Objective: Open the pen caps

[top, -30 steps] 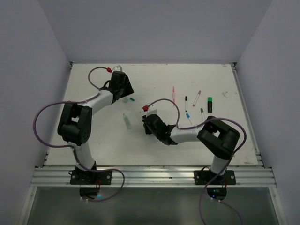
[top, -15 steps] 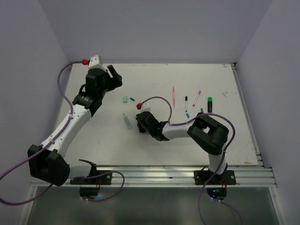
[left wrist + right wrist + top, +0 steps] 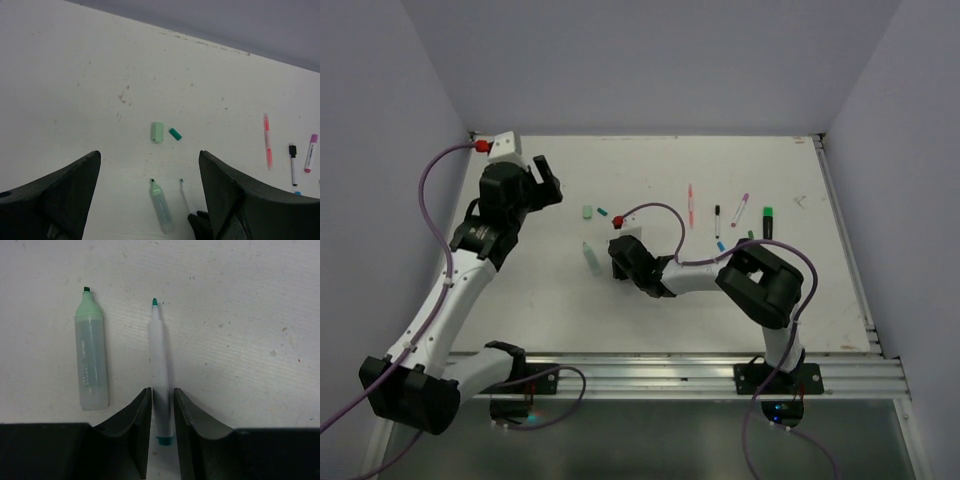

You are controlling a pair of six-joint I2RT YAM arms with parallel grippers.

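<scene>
Left hand (image 3: 149, 155) wide, empty, pen caps (image 3: 157, 132) at 12 o'clock. Right hand (image 3: 162, 390) narrow astride uncapped pen (image 3: 159, 350); grip uncertain, likely parking it.

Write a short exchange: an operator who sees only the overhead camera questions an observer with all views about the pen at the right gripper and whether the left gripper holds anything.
Operator: Is the pen at the right gripper capped?
Observer: No; the right wrist view shows its teal tip bare, the pen lying on the table between the fingers.
Operator: Does the left gripper hold anything?
Observer: No; its own wrist view shows the jaws wide apart with nothing gripped between them.
</scene>
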